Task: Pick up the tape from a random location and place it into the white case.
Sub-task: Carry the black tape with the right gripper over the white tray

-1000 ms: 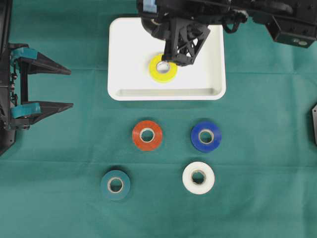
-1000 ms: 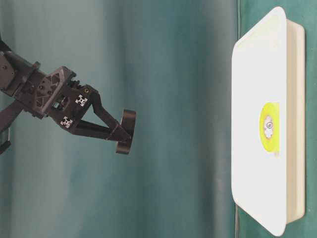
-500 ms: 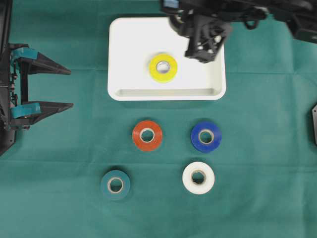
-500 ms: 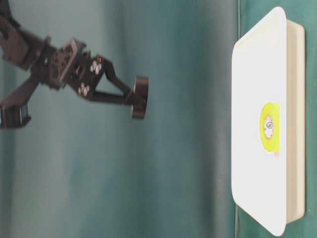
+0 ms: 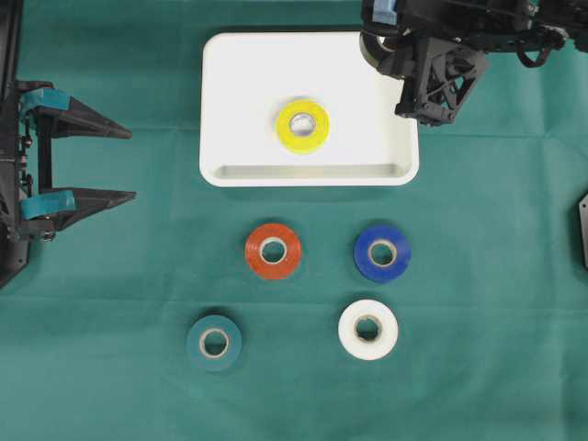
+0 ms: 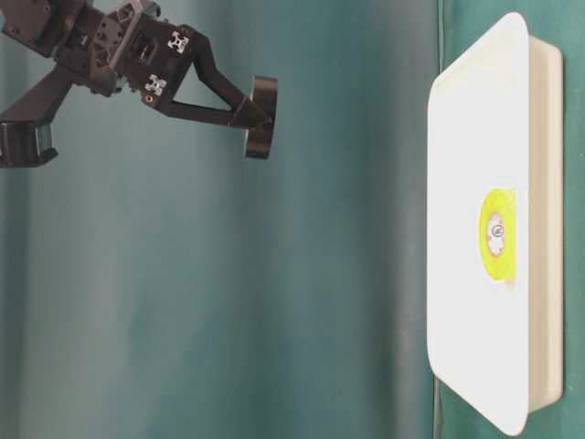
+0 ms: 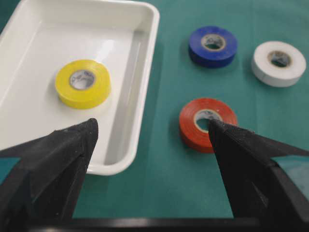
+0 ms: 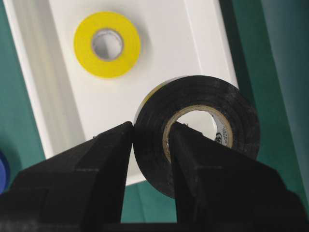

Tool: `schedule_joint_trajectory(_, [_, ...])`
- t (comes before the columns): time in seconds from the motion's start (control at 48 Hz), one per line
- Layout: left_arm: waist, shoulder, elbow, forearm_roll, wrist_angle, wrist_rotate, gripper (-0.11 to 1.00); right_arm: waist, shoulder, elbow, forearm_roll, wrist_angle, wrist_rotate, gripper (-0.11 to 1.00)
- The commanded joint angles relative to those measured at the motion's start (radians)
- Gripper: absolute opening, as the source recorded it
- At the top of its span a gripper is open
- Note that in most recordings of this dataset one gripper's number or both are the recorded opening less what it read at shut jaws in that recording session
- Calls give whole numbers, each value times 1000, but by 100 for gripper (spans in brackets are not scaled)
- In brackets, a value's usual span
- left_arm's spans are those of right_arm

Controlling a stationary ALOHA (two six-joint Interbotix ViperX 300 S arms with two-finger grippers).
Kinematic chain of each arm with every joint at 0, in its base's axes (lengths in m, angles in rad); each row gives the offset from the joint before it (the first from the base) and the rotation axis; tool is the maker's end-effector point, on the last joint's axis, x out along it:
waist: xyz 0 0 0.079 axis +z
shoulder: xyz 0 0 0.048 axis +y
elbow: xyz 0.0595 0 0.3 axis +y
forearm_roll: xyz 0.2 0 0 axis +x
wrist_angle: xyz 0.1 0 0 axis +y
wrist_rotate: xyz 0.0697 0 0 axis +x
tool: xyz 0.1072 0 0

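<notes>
The white case lies at the back middle of the green cloth with a yellow tape flat inside it. My right gripper hangs high over the case's right rim, shut on a black tape; one finger is through the roll's hole and the other is outside the wall. The table-level view shows that black tape well above the case. My left gripper stays at the left edge, open and empty, far from the case.
Four more tape rolls lie on the cloth in front of the case: red, blue, white and teal. The right arm's links cross the top right corner.
My right gripper, still holding the black tape, has swung right from above the yellow tape to the case's right rim. The left arm and all lying rolls have not moved.
</notes>
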Motion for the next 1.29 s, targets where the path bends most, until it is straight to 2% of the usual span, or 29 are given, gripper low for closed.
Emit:
schedule_joint_trajectory(0.0, [0, 6, -14, 0, -9, -2, 96, 2, -25, -11, -2, -21, 2, 26])
schedule_joint_trajectory(1.271, [0, 6, -14, 0, -9, -2, 96, 2, -23, -9, -2, -41, 2, 26])
